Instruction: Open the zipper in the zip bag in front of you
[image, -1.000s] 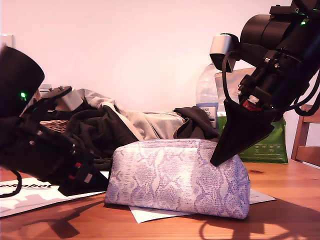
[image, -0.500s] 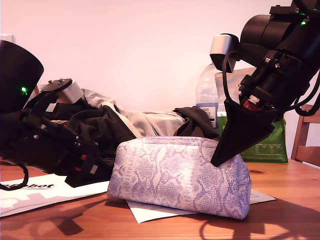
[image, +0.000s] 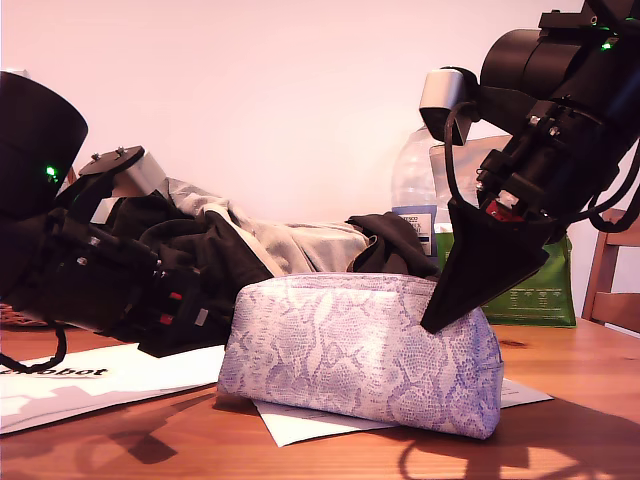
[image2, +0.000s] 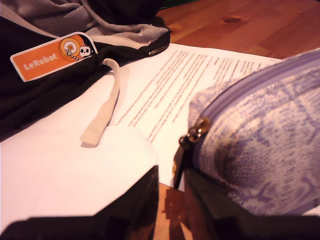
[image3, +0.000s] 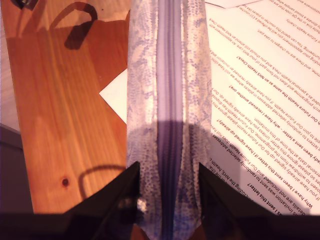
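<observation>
Zip bag (image: 360, 352): lilac-and-cream snakeskin pouch, lying lengthwise on the wooden table (image: 570, 400), partly over printed sheets of paper (image: 110, 375).

Zipper (image3: 169, 95): lilac line running along the pouch's top edge, looking closed along the stretch in view; dark pull with brass slider (image2: 192, 137) hanging at the pouch's end towards the exterior view's left.

My second gripper (image: 462, 290): pressing down on the pouch's end at the exterior view's right, jaws clamping the fabric on either side of the zip line.

My first gripper (image2: 170, 195): sitting at the pull end, jaws parted, pull dangling just above the gap; whether anything is touching, I cannot tell.

Behind: dark and grey clothing (image: 250, 250), plastic bottle (image: 414, 195), green foil bag (image: 535, 285).
</observation>
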